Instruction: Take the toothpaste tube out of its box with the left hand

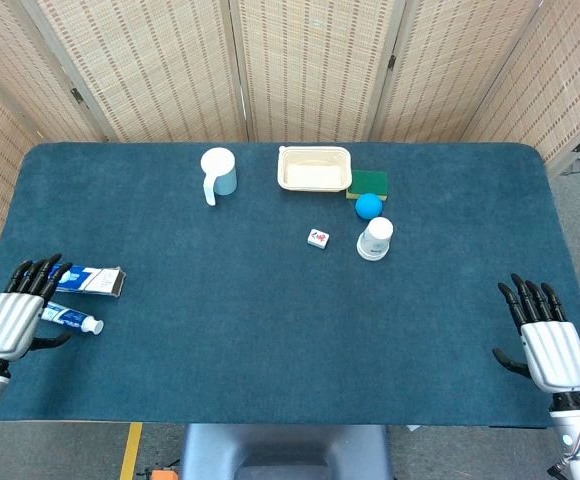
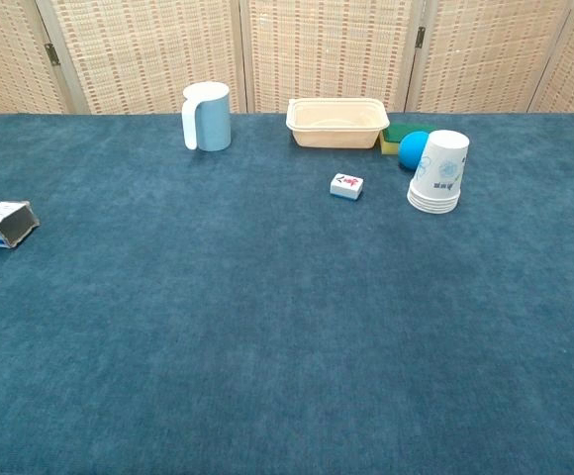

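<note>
While both lie on the table, toothpaste tube (image 1: 73,319) beside box (image 1: 95,281), left robot hand (image 1: 12,321) released, empty.

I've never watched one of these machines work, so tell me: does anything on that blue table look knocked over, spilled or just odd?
Nothing is spilled or broken. The toothpaste tube lies outside its box, whose end is open. The stack of paper cups near the blue ball sits upside down and leans slightly.

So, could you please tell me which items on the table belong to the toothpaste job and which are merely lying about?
Job:
toothpaste tube
box
left hand

Lying about:
mug
tray
sponge
blue ball
paper cups
tile
</note>
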Controlling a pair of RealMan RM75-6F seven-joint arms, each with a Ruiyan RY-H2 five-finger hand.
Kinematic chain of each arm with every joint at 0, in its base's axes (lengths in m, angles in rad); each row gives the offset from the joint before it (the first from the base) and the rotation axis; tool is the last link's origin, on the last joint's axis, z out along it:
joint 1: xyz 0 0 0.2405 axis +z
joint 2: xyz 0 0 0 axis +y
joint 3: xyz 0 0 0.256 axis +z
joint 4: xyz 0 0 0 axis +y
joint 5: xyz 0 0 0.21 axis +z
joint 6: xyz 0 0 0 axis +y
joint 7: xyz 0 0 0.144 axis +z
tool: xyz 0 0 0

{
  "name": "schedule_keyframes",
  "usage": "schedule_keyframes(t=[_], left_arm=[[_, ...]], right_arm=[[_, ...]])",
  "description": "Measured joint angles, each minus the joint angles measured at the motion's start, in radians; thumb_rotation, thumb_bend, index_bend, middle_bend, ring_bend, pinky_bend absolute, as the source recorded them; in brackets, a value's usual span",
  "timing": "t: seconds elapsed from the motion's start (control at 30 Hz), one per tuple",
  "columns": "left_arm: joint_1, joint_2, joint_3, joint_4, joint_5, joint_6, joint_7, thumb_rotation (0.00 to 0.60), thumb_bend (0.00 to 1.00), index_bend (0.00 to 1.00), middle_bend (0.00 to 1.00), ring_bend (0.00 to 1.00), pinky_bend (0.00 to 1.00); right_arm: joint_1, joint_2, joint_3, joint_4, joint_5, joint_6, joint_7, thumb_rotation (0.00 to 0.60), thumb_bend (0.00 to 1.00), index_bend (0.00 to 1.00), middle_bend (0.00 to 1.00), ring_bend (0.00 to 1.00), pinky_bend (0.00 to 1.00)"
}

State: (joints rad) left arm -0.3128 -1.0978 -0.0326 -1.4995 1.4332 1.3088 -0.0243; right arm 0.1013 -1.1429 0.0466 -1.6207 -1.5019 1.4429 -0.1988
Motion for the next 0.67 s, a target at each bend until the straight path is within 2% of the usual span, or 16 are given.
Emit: schedule_keyframes(t=[0.23,0.33,0.67], left_arm=[[0.081,-0.086,0.000,0.155,-0.024,0.097,-0.143,0.600,0.13,0.00,0.00,0.00,0.00],[0.112,-0.109,-0.011,0.209,-0.051,0.119,-0.161,0.600,0.13,0.00,0.00,0.00,0.00],[0.140,-0.122,-0.026,0.193,-0.009,0.183,-0.137,0.600,0.13,0.00,0.00,0.00,0.00]], right_arm=[[0.003,-0.003,0.011,-0.007,0.040,-0.017,-0.020,0.600,0.22,0.00,0.00,0.00,0.00],[0.003,-0.003,0.015,-0.011,0.045,-0.014,-0.025,0.600,0.22,0.00,0.00,0.00,0.00],[0.006,-0.003,0.005,-0.014,0.031,-0.023,-0.029,0.600,0.22,0.00,0.00,0.00,0.00]])
